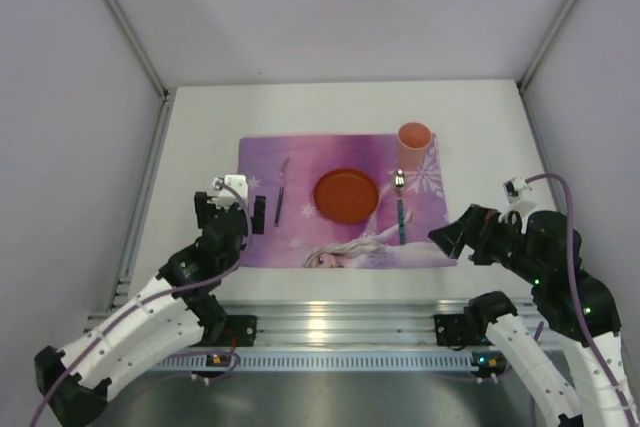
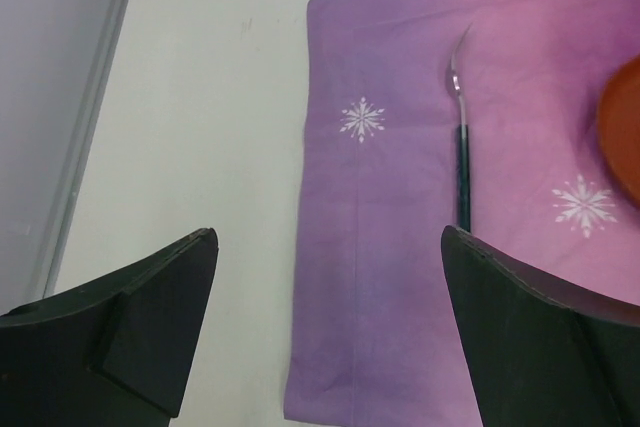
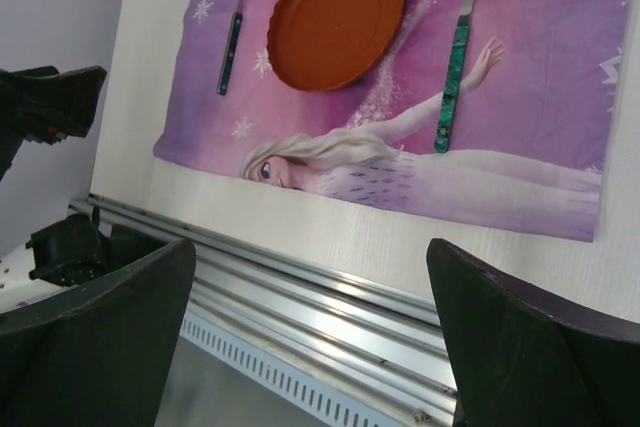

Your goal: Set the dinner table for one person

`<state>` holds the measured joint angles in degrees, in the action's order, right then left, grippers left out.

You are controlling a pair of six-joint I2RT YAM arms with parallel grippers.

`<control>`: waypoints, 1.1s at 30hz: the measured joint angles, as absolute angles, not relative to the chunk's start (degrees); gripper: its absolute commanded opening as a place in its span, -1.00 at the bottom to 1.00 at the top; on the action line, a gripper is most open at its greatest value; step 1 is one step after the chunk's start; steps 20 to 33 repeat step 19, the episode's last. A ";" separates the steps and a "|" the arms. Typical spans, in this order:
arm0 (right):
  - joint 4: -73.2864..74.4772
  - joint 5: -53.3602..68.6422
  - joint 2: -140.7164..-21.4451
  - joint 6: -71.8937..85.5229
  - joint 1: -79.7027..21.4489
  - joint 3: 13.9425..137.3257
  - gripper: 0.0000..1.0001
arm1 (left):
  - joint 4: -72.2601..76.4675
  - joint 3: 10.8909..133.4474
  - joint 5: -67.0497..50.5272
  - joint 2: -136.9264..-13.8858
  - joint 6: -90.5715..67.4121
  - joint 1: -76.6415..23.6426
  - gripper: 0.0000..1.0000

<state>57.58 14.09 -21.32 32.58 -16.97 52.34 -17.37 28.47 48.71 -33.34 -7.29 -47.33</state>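
Observation:
The white dinner table (image 1: 200, 127) carries a purple princess placemat (image 1: 300, 152). On the mat lie a fork (image 1: 283, 192) at the left, an orange plate (image 1: 346, 196) in the middle and a green-handled spoon (image 1: 400, 209) at the right. An orange cup (image 1: 414, 137) stands at the mat's far right corner. My left gripper (image 2: 328, 237) is open and empty over the mat's left edge, near the fork (image 2: 462, 147). My right gripper (image 3: 310, 247) is open and empty above the table's near edge, off the mat's near right corner.
The ribbed aluminium rail (image 3: 300, 297) runs along the near table edge under my right gripper. Grey walls with metal frame posts (image 1: 140, 187) close in the left, right and back. Bare white tabletop (image 2: 200, 97) lies left of the mat.

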 measured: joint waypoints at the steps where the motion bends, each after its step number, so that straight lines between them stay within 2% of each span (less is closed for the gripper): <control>1: 57.12 14.09 -22.09 32.58 -16.97 52.07 0.99 | -16.71 28.45 44.64 -35.14 -6.85 -42.81 0.97; 5: 55.57 14.11 -23.59 32.60 -16.97 51.75 0.99 | -12.62 28.45 30.79 -42.11 -4.25 -23.44 0.97; 9: 53.80 14.26 -24.25 32.56 -16.97 51.75 1.00 | -6.63 28.47 19.62 -47.48 -2.26 -12.01 0.95; 19: 50.46 13.89 -27.46 32.60 -16.97 51.72 0.99 | 11.90 21.52 9.30 -48.64 -0.73 -7.42 0.97; 33: 50.46 13.89 -27.46 32.60 -16.97 51.72 0.99 | 11.90 21.52 9.30 -48.64 -0.73 -7.42 0.97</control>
